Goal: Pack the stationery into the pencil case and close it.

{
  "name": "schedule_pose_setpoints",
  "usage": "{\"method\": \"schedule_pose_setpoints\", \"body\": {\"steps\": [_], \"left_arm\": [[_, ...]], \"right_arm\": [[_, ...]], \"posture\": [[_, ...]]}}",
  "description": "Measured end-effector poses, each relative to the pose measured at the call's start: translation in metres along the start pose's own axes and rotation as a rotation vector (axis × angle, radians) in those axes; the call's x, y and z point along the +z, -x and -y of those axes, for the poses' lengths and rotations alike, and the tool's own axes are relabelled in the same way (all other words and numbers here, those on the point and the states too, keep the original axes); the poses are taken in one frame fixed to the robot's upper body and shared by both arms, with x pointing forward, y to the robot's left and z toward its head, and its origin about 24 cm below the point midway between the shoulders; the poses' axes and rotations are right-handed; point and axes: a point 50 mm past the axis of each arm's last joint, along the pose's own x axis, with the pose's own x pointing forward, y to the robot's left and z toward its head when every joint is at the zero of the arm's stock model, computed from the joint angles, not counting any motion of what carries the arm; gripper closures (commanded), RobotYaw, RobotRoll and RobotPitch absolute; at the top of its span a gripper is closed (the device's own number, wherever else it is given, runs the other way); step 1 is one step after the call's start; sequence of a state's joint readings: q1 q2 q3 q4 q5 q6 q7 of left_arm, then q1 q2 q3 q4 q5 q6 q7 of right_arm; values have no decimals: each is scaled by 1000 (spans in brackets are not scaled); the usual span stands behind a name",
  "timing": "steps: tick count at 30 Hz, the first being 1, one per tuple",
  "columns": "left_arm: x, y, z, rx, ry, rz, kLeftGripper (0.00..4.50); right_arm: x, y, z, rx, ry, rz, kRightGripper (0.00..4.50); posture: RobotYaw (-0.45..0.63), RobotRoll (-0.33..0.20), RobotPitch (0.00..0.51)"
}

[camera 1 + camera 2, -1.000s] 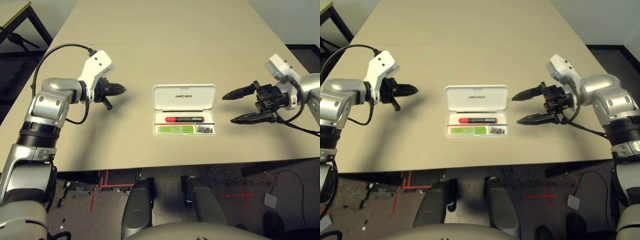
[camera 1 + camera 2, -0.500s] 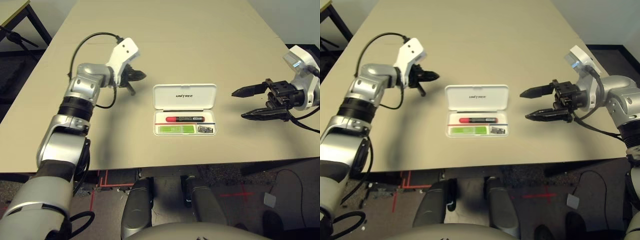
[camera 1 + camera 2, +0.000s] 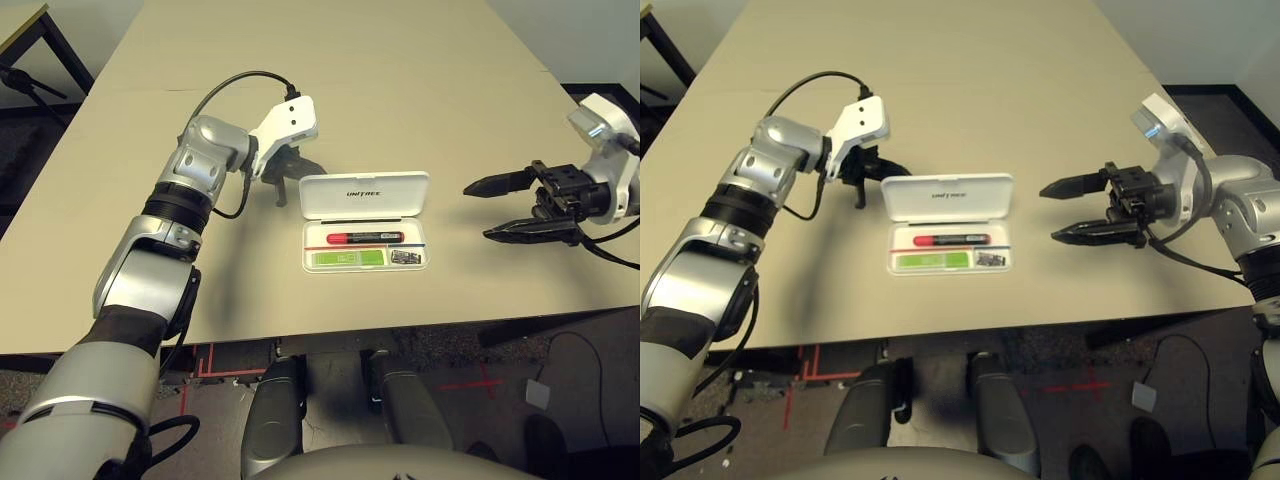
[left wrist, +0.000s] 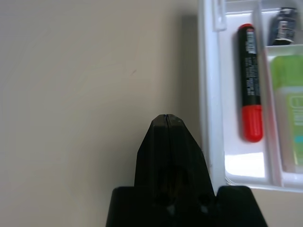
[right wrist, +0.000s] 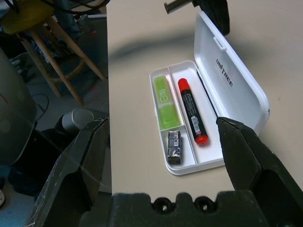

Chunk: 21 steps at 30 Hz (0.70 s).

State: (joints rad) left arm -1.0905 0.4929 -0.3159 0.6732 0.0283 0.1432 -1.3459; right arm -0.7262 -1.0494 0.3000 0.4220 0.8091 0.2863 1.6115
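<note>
- The left pincer (image 3: 300, 168) is arriving at the far left corner of the pencil case (image 3: 365, 217); across the last second it has been swinging in from well out on the left side of the counter (image 3: 330, 80) to a spot just beside the lid's left end.
- The lid (image 3: 365, 195) is now tilting up off the counter rather than lying flat as it did a moment ago, so I judge that the closing stroke is beginning. Whether the pincer is actually touching the lid is not clear.
- The left pincer's two fingers are pressed together with nothing between them, as the left wrist view is showing.
- The right pincer (image 3: 512, 209) is hanging spread wide and empty, well apart from the case's right end, pointing toward it; it drew back slightly earlier and is now holding still.
- All three items are lying in the tray: the red marker (image 3: 366, 238) in the far channel beside the hinge, the lime-green highlighter (image 3: 347, 258) in the near channel, and the small silver-and-black piece (image 3: 405, 257) at the highlighter's right end.
- So the packing looks done, and only shutting the lid over the tray remains.
</note>
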Motion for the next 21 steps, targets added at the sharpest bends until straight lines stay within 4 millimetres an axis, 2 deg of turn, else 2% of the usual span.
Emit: {"method": "schedule_pose_setpoints", "body": {"steps": [8, 13, 21], "left_arm": [[15, -3, 25, -110, -162, -42, 4457], [26, -21, 44, -154, -216, -21, 4457], [23, -44, 58, -173, -214, -32, 4457]], "right_arm": [[2, -1, 3, -4, 7, 1, 0], [1, -6, 4, 9, 12, 10, 0], [-2, -7, 3, 14, 2, 9, 0]], "posture": [[-16, 0, 152], [-29, 0, 153], [-51, 0, 155]]}}
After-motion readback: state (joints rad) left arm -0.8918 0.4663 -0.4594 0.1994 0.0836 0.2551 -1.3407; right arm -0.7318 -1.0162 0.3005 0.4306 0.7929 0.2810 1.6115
